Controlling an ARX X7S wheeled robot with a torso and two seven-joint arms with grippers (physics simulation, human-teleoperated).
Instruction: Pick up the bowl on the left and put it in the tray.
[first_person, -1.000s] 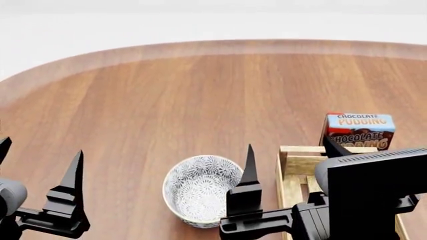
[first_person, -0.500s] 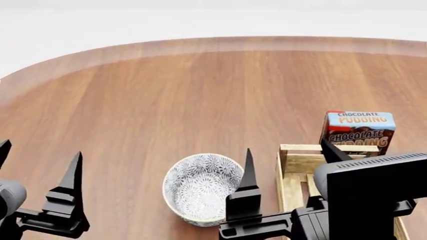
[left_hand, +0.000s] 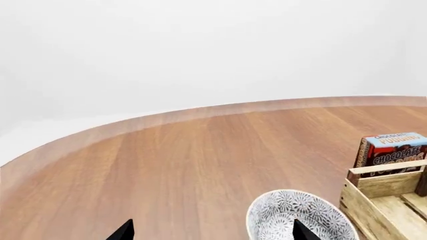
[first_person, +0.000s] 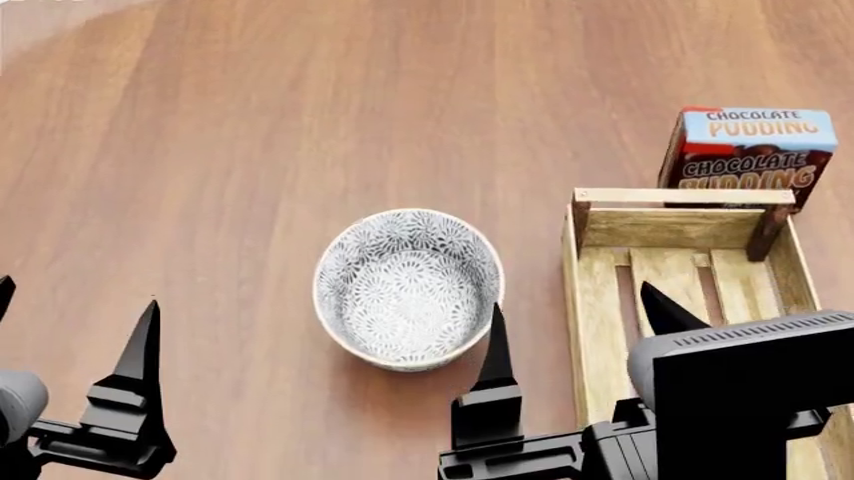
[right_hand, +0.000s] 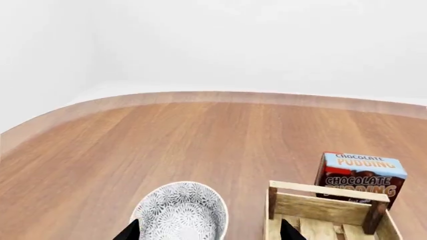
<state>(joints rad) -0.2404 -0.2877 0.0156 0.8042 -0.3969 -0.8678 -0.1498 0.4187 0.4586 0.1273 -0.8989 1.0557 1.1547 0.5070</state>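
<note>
The bowl (first_person: 407, 288) is white with a dense grey floral pattern and stands upright on the wooden table, just left of the tray (first_person: 578, 300), a light-wood slatted crate. My left gripper (first_person: 70, 330) hangs open and empty at the near left, apart from the bowl. My right gripper (first_person: 579, 325) is open and empty too, with one finger near the bowl's right rim and the other over the tray. The left wrist view has the bowl (left_hand: 300, 220) beside one fingertip and the tray (left_hand: 373, 200) to its side. The right wrist view shows the bowl (right_hand: 180, 210) and tray (right_hand: 328, 206).
A chocolate pudding box (first_person: 750, 148) stands upright just beyond the tray's far end, also seen as the box (right_hand: 360, 177) and the box (left_hand: 393, 149). The wooden table (first_person: 267, 120) stretches far and left of the bowl.
The head view has tilted down: bowl, tray and box now sit higher in the picture and the tray's inside shows. Both grippers hold the same open pose.
</note>
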